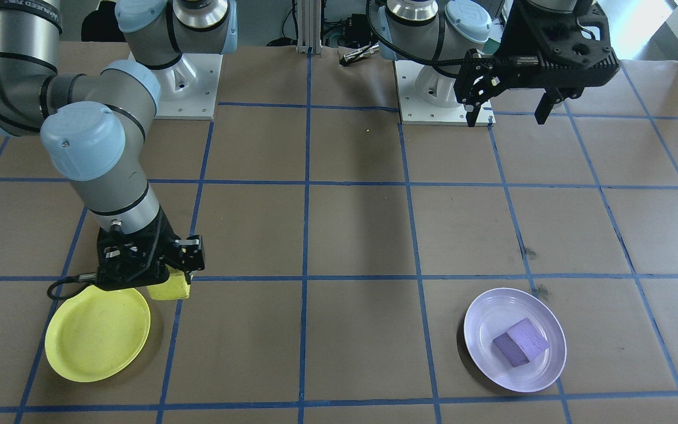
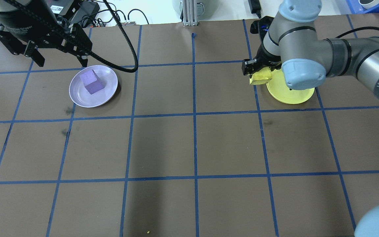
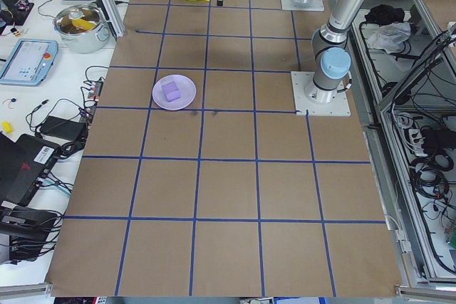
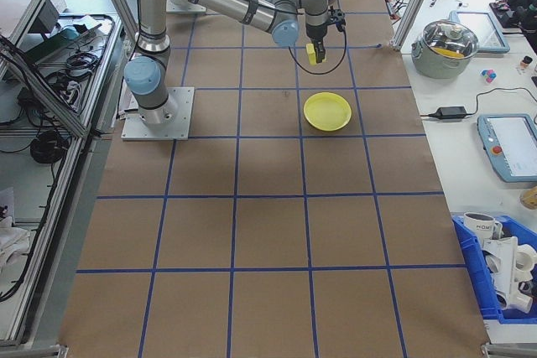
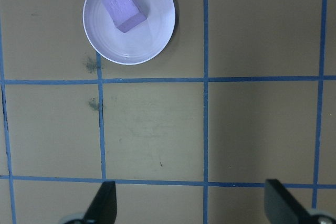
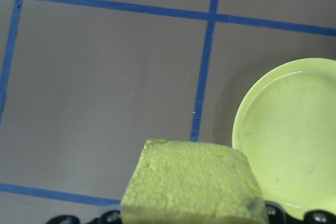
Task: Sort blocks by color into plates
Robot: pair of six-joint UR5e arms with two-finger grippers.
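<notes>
The yellow block [image 1: 169,288] hangs above the table, with my right gripper [image 1: 165,277] shut on it. It is next to the edge of the yellow plate [image 1: 95,338], not over its middle. In the right wrist view the block [image 6: 193,182] fills the bottom and the plate [image 6: 294,135] lies to its right. The purple block [image 2: 91,83] rests inside the lavender plate [image 2: 105,95]. My left gripper [image 2: 63,62] is open and raised near that plate, with nothing in it. The left wrist view shows its fingertips [image 5: 105,205] wide apart, with the purple block [image 5: 124,9] far from them.
Blue tape lines grid the brown table. Both arm bases [image 1: 442,94] stand on white mounts at the robot's side. A bench beyond the table holds a pot [image 3: 82,25], tablets and cables. A blue bin [image 4: 495,274] sits at the other end.
</notes>
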